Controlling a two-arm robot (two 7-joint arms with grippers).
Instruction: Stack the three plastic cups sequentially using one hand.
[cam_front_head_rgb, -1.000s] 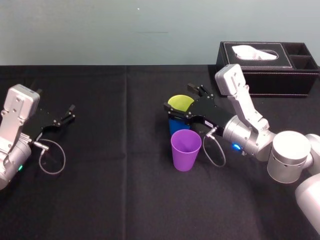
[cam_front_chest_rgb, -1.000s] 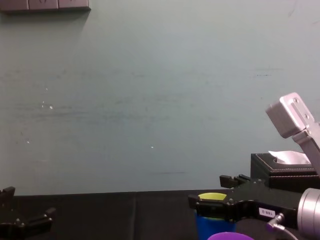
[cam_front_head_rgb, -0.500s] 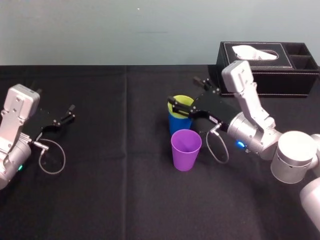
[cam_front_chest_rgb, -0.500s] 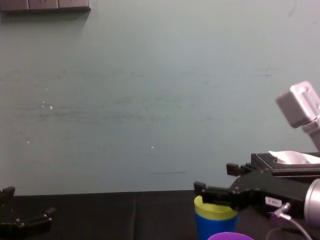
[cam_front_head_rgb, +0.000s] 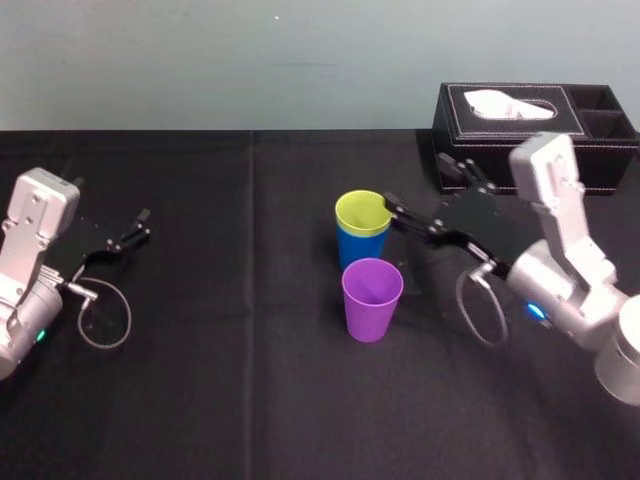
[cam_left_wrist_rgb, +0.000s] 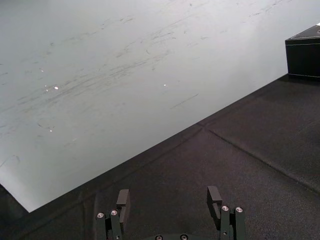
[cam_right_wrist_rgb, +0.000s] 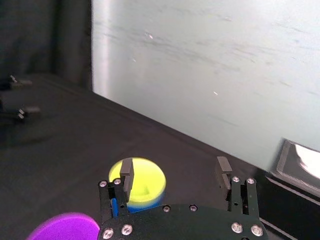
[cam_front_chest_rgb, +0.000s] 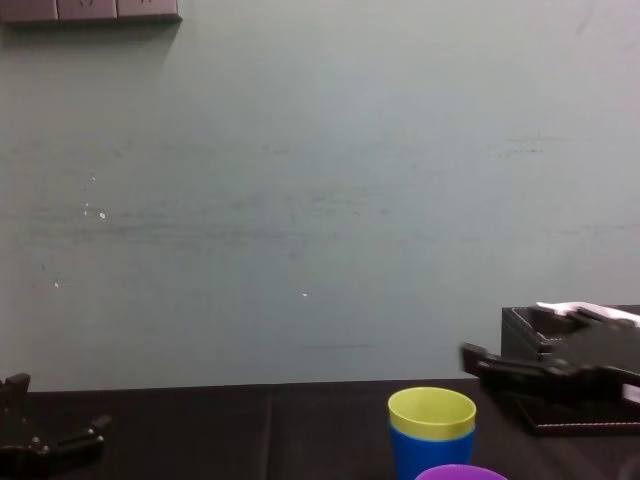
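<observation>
A black-covered bench (cam_front_head_rgb: 250, 380) carries a black tissue box (cam_front_head_rgb: 530, 135) behind and right of the blue cup (cam_front_head_rgb: 358, 247). The right hand (cam_front_head_rgb: 417, 185) hovers just right of the blue cup, fingers apart and empty. The left hand (cam_left_wrist_rgb: 168, 195), also spread and empty, is parked far to its left. The yellow-green cup (cam_front_head_rgb: 362, 211) sits nested in the blue cup, and the purple cup (cam_front_head_rgb: 372, 299) stands upright just in front. Risk: the light, smooth purple cup may tip or skid if one finger touches first. It lies near the right hand, forward and left of it, not touching.
</observation>
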